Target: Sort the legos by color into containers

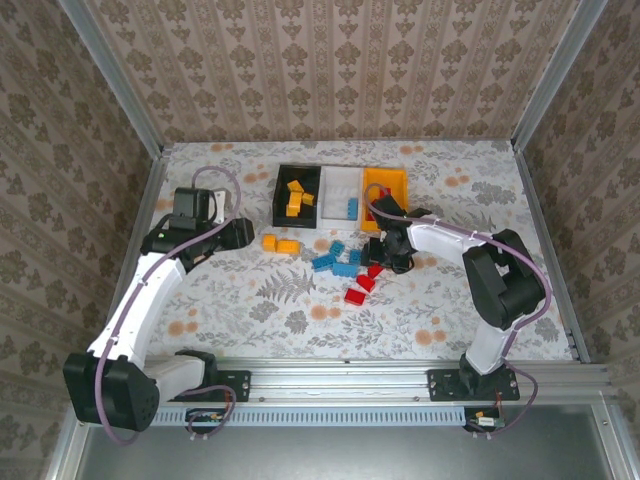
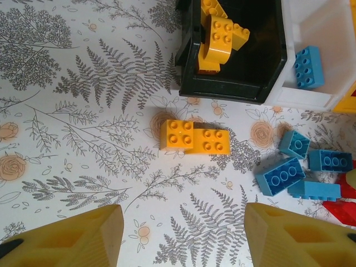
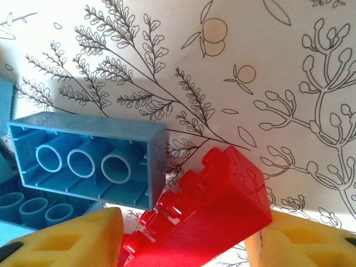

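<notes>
**Red brick lay between right hand's spread fingers**

The right hand hung low over the tabletop, fingers apart. A tilted red brick lay between them against an upturned light blue brick; whether the fingers touched it could not be told. The left hand, also spread and empty, hovered near two orange-yellow bricks lying together just in front of the black bin.
</notes>
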You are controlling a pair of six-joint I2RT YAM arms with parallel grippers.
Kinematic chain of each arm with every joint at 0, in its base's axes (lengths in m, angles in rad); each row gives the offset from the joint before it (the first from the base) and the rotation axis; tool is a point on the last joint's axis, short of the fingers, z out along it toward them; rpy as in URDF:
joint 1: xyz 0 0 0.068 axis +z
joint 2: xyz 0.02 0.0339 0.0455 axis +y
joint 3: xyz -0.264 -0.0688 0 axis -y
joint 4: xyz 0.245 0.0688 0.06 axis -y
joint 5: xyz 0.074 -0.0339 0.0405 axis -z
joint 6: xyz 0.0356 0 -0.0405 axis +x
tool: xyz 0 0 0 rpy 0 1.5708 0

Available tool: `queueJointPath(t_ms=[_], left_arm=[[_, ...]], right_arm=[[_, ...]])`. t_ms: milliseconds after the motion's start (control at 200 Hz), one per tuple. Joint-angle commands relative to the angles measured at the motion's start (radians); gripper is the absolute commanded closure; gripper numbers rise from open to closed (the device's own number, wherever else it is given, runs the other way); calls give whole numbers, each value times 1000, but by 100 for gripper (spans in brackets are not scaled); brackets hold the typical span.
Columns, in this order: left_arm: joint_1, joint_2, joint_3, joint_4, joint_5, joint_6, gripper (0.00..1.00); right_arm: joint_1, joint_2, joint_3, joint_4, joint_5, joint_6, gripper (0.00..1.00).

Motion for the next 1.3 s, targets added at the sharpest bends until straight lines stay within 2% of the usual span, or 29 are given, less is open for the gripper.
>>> queueJointPath(t_ms=[0, 390, 560, 690, 1035, 1130, 1295], left_arm=[[12, -5, -10, -3, 31, -19, 39], [22, -17, -19, -5, 38, -14, 39], [25, -21, -22, -2, 43, -17, 39], [25, -20, -25, 5, 46, -19, 39], [26, -9, -34, 26, 78, -35, 39], [26, -15, -38, 19, 83, -34, 39], [34, -15, -45, -6, 75, -3, 38]], right_arm=[[4, 4, -12, -13, 31, -8, 43], [-50, -23, -36, -33, 55, -34, 60], [-63, -43, -47, -40, 61, -39, 73], [-65, -85, -38, -67, 86, -43, 79], [-88, -247, 106, -201, 143, -113, 81], [-124, -213, 208, -236, 149, -157, 81], [-166, -62, 405, -257, 149, -224, 81]])
